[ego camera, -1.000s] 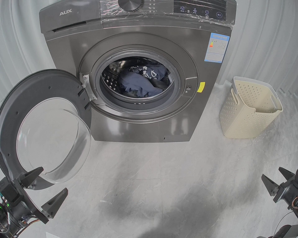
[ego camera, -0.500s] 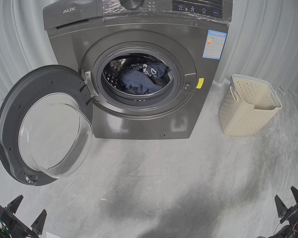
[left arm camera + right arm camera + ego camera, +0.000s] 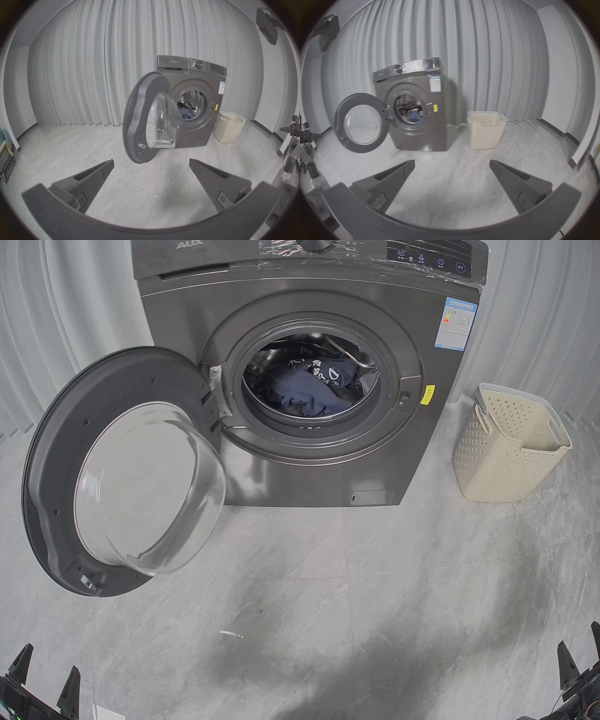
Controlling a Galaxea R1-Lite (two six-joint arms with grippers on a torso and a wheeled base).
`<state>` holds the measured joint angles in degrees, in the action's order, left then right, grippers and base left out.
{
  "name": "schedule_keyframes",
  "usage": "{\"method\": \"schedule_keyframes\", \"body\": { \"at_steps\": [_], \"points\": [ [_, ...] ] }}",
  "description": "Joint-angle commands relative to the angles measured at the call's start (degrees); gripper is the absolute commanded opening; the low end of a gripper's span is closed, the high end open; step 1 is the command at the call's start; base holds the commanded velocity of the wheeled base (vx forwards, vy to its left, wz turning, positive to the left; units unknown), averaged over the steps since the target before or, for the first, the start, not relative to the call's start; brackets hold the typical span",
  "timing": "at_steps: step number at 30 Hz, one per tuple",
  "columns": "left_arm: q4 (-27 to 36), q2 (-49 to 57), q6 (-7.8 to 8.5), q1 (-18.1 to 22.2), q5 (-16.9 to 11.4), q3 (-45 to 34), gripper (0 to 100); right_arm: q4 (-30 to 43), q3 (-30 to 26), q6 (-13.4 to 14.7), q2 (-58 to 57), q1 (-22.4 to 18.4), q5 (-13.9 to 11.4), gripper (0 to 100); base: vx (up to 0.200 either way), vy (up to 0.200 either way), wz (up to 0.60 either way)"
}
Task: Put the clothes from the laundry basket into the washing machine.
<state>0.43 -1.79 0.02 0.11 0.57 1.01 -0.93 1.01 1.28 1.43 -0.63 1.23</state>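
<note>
Left claw (image 3: 150, 160), right claw (image 3: 452, 161) wide-spread, empty

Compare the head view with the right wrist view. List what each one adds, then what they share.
Head view adds: a look down into the laundry basket, where no clothes are visible, and the white print on the dark blue clothes in the drum.
Right wrist view adds: the right gripper close up with fingers open, a dark baseboard along the wall, and a dark device mounted high up.
Shared: the washing machine with its door swung open, the clothes inside, the basket on the floor beside it, the curtain behind.
</note>
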Motion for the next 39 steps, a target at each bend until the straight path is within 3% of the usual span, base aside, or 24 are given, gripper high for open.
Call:
{"method": "schedule_keyframes", "body": {
  "at_steps": [1,5,10,16,25,34,39],
  "points": [
    [0.0,1.6,0.33,-0.1,0.0,-0.9,100,0.1,-1.0,-1.1,-1.4,0.1,-1.9,100,-0.200,0.200,0.00],
    [0.0,1.7,0.42,-0.1,0.0,-0.9,100,0.1,-1.0,-2.6,-1.3,-0.2,-3.2,100,0.000,0.000,0.00],
    [0.0,1.7,0.50,-0.1,0.0,-0.9,100,0.5,-1.0,-2.2,-1.4,0.0,-3.1,100,0.000,0.000,0.00],
    [0.0,1.7,0.42,-0.1,0.0,-0.9,100,0.5,-1.0,-2.2,-1.4,0.0,-3.1,100,0.000,0.200,0.00],
    [0.0,1.7,0.50,-0.1,0.0,-0.9,100,0.5,-1.0,-2.2,-1.4,0.0,-3.1,100,0.000,0.000,0.00],
    [0.0,1.7,0.42,-0.1,0.0,-0.9,100,0.5,-1.0,-2.2,-1.3,0.0,-3.1,100,0.200,0.000,0.00],
    [0.0,1.7,0.42,-0.1,-0.1,-0.9,100,0.5,-1.0,-2.1,-1.4,0.0,-3.0,100,0.000,0.080,0.00]
  ]
}}
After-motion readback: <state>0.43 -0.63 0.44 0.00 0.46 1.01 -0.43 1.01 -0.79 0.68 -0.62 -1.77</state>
